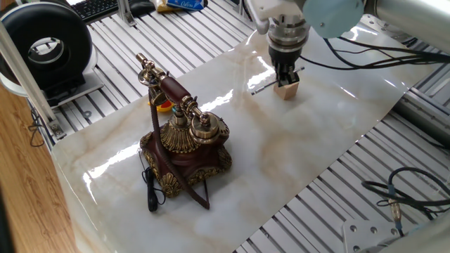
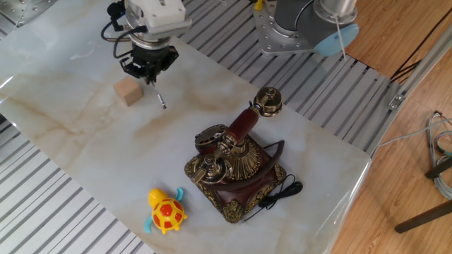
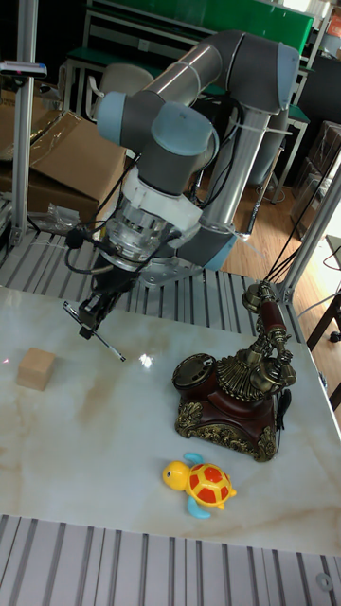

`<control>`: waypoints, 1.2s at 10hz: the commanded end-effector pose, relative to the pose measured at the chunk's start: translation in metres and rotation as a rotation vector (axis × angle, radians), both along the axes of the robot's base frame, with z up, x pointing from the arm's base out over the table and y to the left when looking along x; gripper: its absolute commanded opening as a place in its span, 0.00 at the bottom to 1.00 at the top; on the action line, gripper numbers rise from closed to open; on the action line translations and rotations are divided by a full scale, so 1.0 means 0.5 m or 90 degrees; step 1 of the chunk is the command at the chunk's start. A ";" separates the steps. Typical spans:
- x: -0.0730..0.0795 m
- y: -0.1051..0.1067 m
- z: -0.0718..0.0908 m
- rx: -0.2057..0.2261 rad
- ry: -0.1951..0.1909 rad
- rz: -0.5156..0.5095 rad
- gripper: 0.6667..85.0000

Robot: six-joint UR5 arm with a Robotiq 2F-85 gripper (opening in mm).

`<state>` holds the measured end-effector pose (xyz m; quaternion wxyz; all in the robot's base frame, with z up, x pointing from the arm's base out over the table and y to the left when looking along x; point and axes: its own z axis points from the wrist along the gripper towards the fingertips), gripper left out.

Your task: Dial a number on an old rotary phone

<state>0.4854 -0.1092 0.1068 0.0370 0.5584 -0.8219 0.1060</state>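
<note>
The old rotary phone [image 2: 236, 166] stands on the marbled counter [image 2: 85, 155], toward the end away from the arm. Its body is dark reddish-brown with gold filigree around the base, and a brass cradle carries the handset [image 1: 172, 91], a red-brown grip with gold ends. The handset lies tilted, one gold end raised well above the other. A black cord [image 2: 279, 192] trails from the base onto the counter beside it. The dial itself is hard to make out: in the tall fixed view only a dark round face [image 3: 200, 366] shows on the side toward the arm, with no finger holes or numbers legible. In one fixed view the phone hides nearly all of a small toy behind it.

That toy, a yellow and orange turtle [image 2: 164, 211], lies on the counter near the phone's base, apart from it.

Well away across the counter, the tool [image 2: 149, 73] hangs above the surface with its fingers pressed onto a thin stick [image 2: 159, 99]. The stick slants down from the fingers, and whether its lower tip touches the counter cannot be told. A pale wooden block [image 2: 128, 91] sits just beside the tool; in one fixed view the tool overlaps the block, so the gap between them is unclear there.
</note>
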 end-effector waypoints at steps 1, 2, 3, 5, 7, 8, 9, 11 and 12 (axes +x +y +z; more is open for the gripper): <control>-0.005 0.060 0.032 -0.009 0.002 0.034 0.01; 0.006 0.046 0.037 -0.008 0.000 0.058 0.01; 0.009 0.048 0.037 -0.009 0.003 0.089 0.01; 0.022 0.045 0.039 -0.018 -0.001 0.141 0.01; 0.032 0.066 0.030 -0.003 -0.015 0.145 0.01; 0.033 0.106 0.027 0.009 -0.014 0.139 0.01; 0.035 0.139 0.025 0.018 -0.015 0.130 0.01; 0.049 0.160 0.033 0.010 -0.023 0.124 0.01; 0.043 0.161 0.033 0.011 -0.016 0.126 0.01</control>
